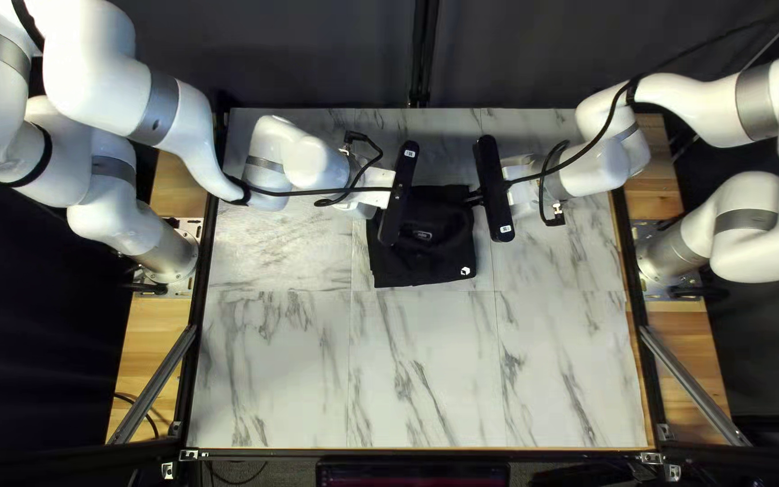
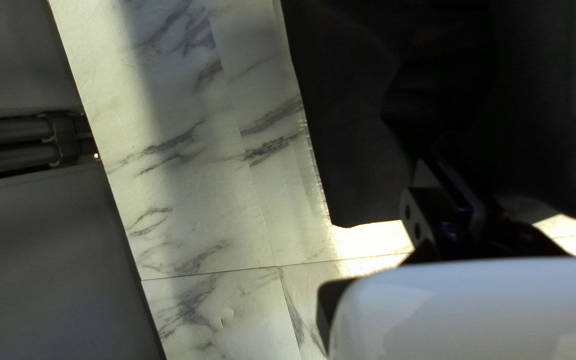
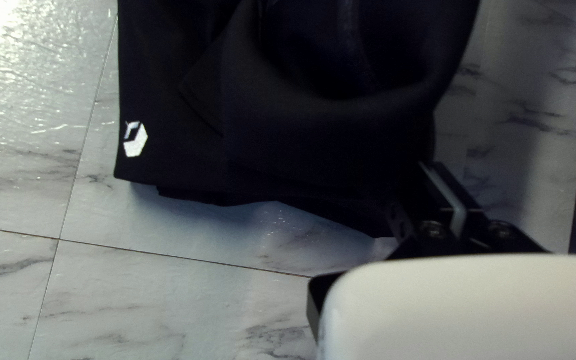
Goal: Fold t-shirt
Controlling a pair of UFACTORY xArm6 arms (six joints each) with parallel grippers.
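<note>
Right pincer (image 3: 429, 167) first: its fingers look closed on the black shirt (image 3: 168, 100), gripping cloth on the curtain (image 1: 317, 54) side of the little white badge (image 1: 465, 271). Over to the left pincer (image 2: 438, 157), and it looks like a partner's grip, fingers together on cloth too, dark on dark, across the shirt from the badge and farther toward the curtain.

So where's the shirt? On the table (image 1: 426, 379), the badge marking one of its near corners, the rest running from there toward the left arm and back toward the curtain. Beside the badge it lies fairly flat; beyond, it puffs up and sags between the two grips.

Already a compact bundle, folks, so I'd call this a late fold, with the far edge held up at both ends. What's the play? Both arms together, I reckon: carry that edge over toward the badge side, keep it level, lay it down, and only then let go. Watch the slack, though! If one side leads, that loose belly could crease or drag the badge corner askew. Ease off gently, then pat it flat.
</note>
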